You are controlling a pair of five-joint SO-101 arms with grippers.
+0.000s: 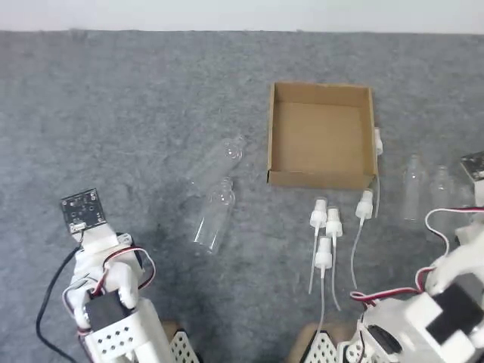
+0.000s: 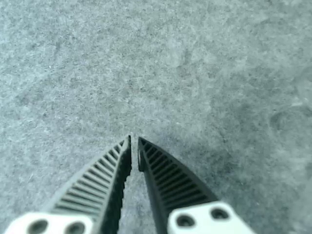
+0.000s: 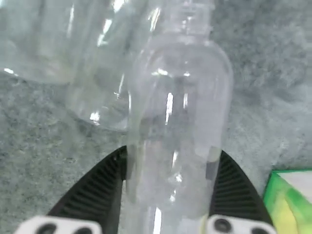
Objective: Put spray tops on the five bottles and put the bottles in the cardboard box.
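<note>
Left arm: left gripper [image 2: 134, 141] fingers [image 2: 97, 190] were pressed nearly together, empty, above the grey carpeted table [image 2: 195, 58].
Right arm: right gripper [image 3: 170, 153] was half open around a clear plastic bottle [image 3: 178, 92], base cut off.
Box: open brown cardboard box [image 1: 321, 180]; one white spray top [image 1: 377, 141] half hidden at its 3 o'clock wall.

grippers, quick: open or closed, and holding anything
left gripper: closed, holding nothing
right gripper: half open around a clear bottle
</note>
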